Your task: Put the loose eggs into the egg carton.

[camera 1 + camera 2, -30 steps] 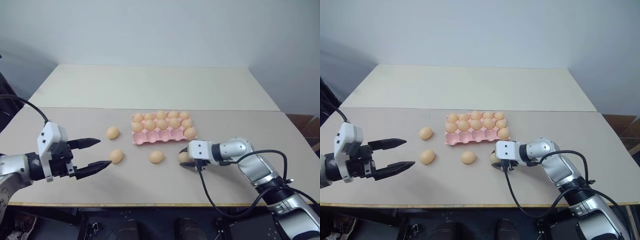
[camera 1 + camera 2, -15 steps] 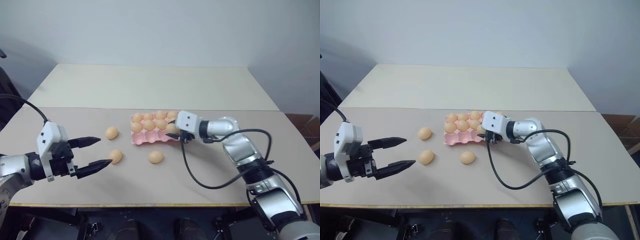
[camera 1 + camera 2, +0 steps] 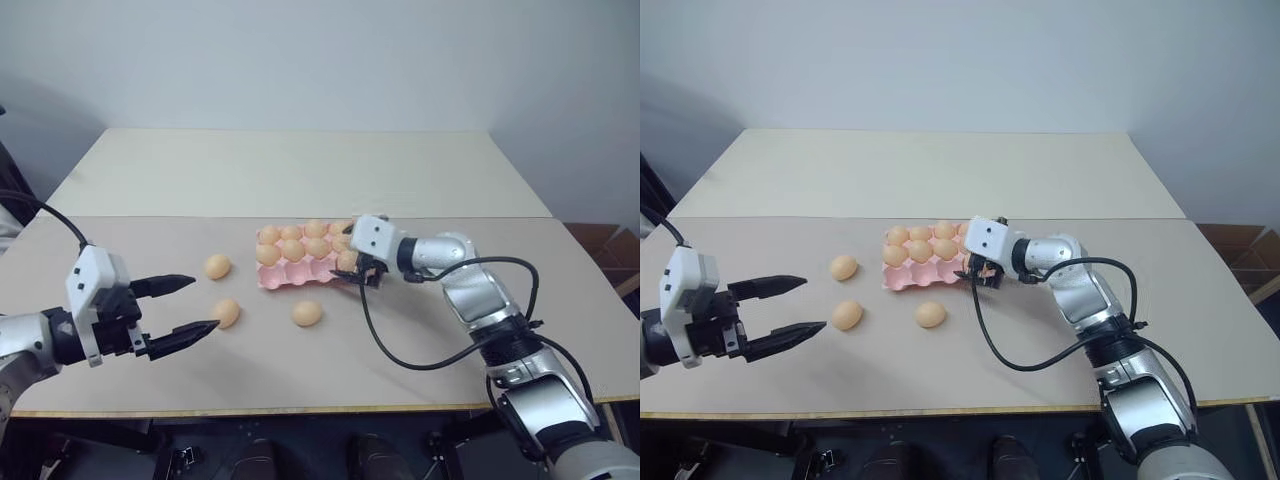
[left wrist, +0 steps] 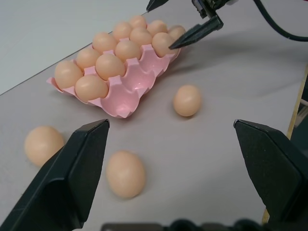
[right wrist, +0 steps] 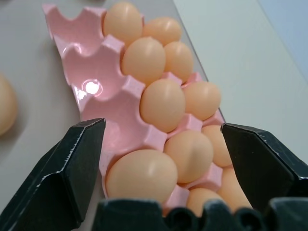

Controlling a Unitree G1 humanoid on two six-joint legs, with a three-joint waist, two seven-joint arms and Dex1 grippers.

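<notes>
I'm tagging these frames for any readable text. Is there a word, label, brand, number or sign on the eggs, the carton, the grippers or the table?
None can be read.
Pink moulded egg carton: bare plastic, no print or embossing.
Pale orange-tan eggs in the carton and loose on the table: no stamps.
Beige tabletop: plain.
White housings of the left gripper and right gripper: no lettering to make out.

Loose eggs [image 3: 306, 313] — three; egg carton [image 3: 300, 277] — one.
</notes>
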